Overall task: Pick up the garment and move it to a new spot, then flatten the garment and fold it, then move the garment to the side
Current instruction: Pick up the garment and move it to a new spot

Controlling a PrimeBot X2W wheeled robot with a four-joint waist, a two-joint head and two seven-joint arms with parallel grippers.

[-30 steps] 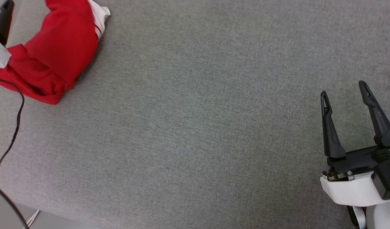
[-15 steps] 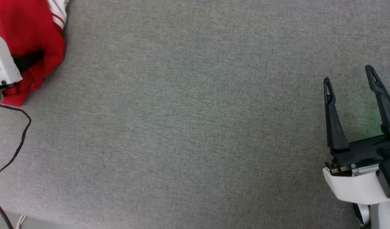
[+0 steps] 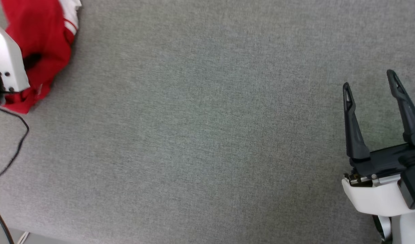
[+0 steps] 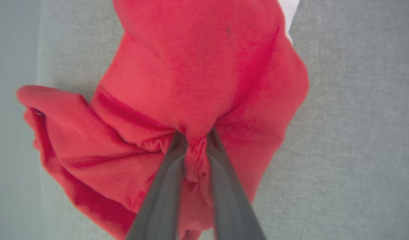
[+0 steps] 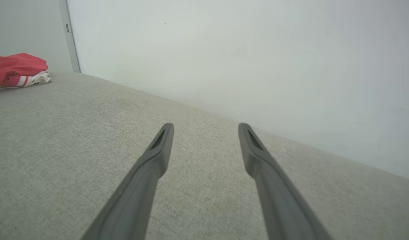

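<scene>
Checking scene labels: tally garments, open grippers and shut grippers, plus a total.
garment: 1
open grippers: 1 (right gripper)
shut grippers: 1 (left gripper, pinching the garment)
total: 3

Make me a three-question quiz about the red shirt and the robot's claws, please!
1. Where does the red T-shirt lie in the head view? A) lower right B) upper left C) middle
2. What colour is its sleeve? A) white B) blue C) black
3. What is the left gripper doing? A) holding a cup B) spread wide open C) pinching red fabric
Answers: B, it sits in the upper left corner; A, white cloth shows beside the red; C, its fingers squeeze a red fold.
</scene>
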